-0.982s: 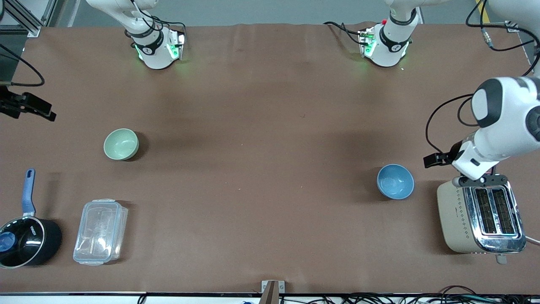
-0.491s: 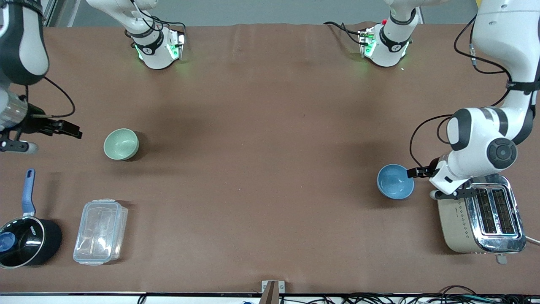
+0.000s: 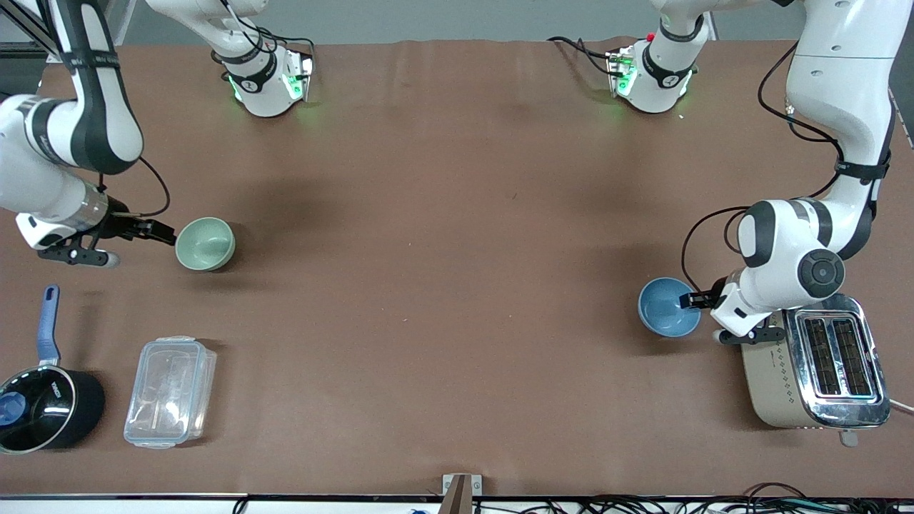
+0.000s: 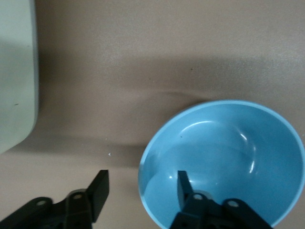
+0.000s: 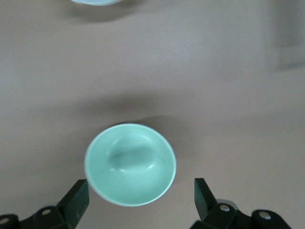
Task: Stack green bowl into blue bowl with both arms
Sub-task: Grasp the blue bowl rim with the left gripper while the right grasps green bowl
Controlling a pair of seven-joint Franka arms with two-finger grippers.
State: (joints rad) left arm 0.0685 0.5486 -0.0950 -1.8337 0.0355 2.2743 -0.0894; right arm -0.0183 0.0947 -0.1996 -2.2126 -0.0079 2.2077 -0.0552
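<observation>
Both arms swung in over last second. Left claw point(image 3: 687, 300) came from above toaster point(image 3: 814, 368) to blue bowl point(image 3: 669, 307); right claw point(image 3: 166, 235) neared green bowl point(image 3: 205, 243). Left claw was open, one finger point(image 4: 183, 183) inside rim, other outside, gripping nothing. Right claw hung wide open, empty, above and short of green bowl. Bowls sat well apart on surface point(image 3: 443, 285), green one toward right arm's end from toaster. Glossy, rigid, likely light and slippery; I judged rim pinch best.
</observation>
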